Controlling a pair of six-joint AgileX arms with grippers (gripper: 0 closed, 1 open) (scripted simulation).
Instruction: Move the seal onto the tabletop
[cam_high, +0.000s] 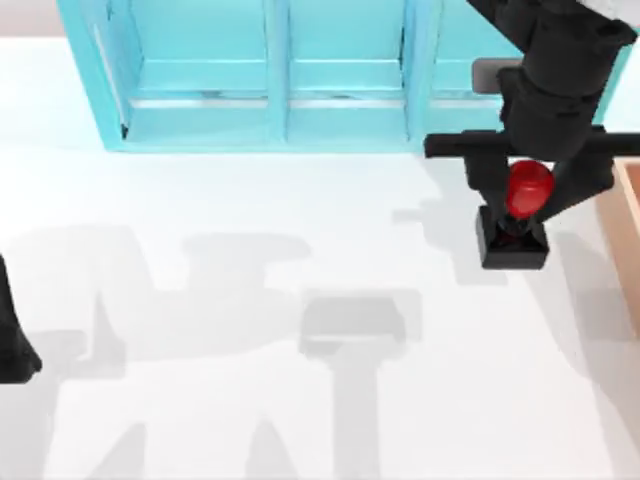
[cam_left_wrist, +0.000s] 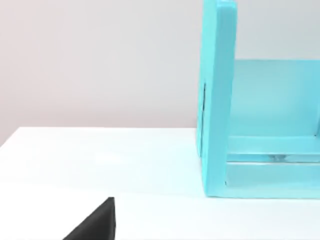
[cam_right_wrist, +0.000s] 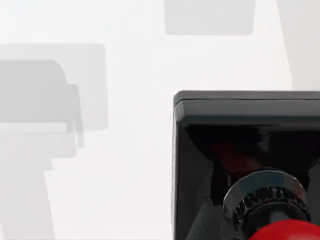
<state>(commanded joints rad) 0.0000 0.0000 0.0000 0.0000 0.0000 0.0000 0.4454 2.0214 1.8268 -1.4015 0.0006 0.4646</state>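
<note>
The seal (cam_high: 514, 243) has a black square base and a glossy red knob (cam_high: 528, 188). It sits over the white tabletop (cam_high: 300, 230) at the right, just in front of the light-blue cabinet. My right gripper (cam_high: 527, 205) reaches down from above, its dark fingers (cam_high: 490, 185) pressed against both sides of the knob. The right wrist view looks down past the knob (cam_right_wrist: 285, 232) onto the seal's base (cam_right_wrist: 240, 107), with the tabletop (cam_right_wrist: 125, 150) beyond. I cannot tell whether the base touches the surface. My left arm (cam_high: 15, 345) is parked at the left edge.
A light-blue shelf cabinet (cam_high: 270, 90) spans the back of the table, and its side wall (cam_left_wrist: 217, 100) stands close in the left wrist view. A tan wooden box (cam_high: 628, 230) sits at the right edge, beside the seal. Open white surface stretches across the middle and front.
</note>
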